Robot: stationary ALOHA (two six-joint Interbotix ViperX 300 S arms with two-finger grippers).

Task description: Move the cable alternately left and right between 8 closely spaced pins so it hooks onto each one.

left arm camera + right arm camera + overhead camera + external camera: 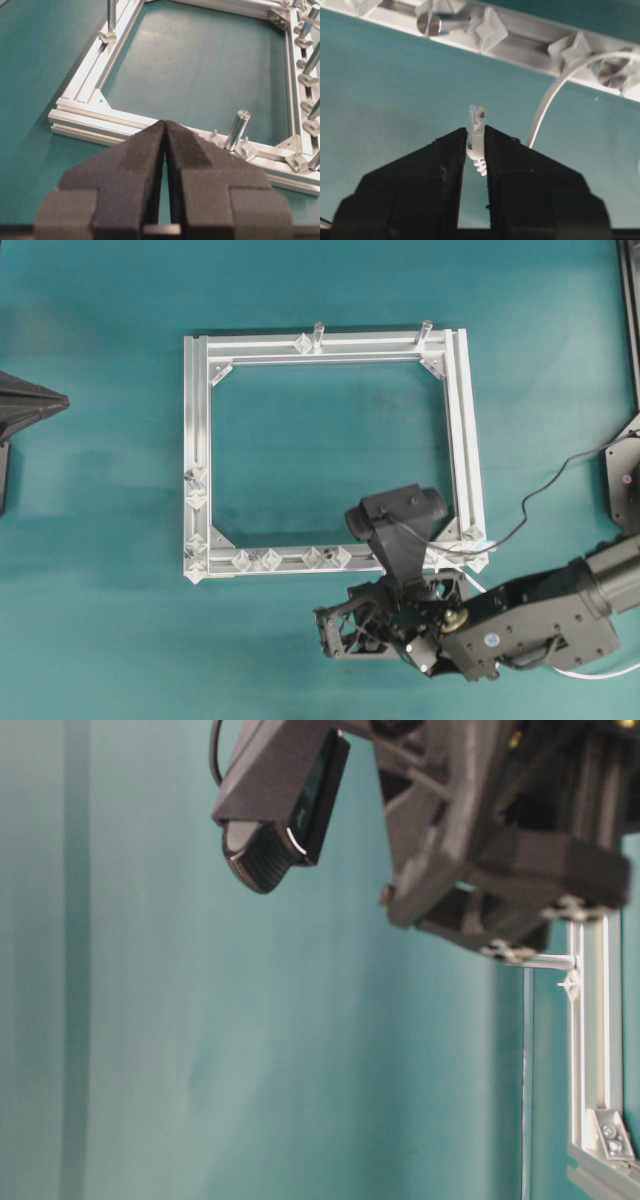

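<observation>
My right gripper point(475, 134) is shut on the small pale plug point(476, 117) at the free end of the white cable point(542, 107). The plug sticks up past the fingertips. From there the cable arcs up to the aluminium rail and bends around a pin point(576, 50) at the right. The plug hangs over the teal table, short of the rail. More pins point(313, 557) stand in pairs along the frame's near rail, and the right arm point(520, 620) hides some of them. My left gripper point(165, 122) is shut on nothing, back from the frame's left side.
The square aluminium frame point(200, 420) lies mid-table. Two taller silver posts point(318, 335) stand on its far rail, and a shorter row of studs point(195, 488) runs along its left rail. A black camera wire point(545, 490) trails right of the frame.
</observation>
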